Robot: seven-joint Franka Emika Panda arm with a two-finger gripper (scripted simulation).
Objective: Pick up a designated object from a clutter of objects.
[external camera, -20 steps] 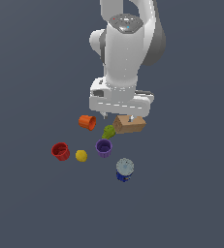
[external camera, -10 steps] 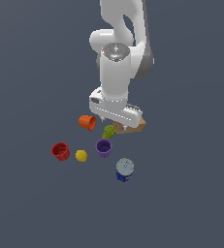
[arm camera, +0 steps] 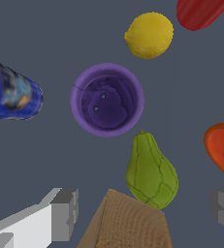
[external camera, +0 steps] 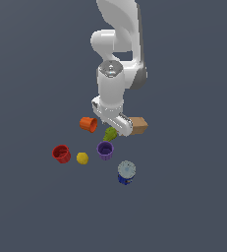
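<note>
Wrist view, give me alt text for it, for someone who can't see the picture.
A yellow-green pear-shaped fruit lies between the open jaws of the gripper, its base behind a corner of a brown box. Around it are an upright purple cup, a yellow lemon, a blue can standing upright, and parts of an orange cup and red cup.

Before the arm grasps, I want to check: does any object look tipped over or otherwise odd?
Yes. The orange cup lies on its side, while the purple cup and red cup stand upright. The yellow-green item touches the brown box.
</note>
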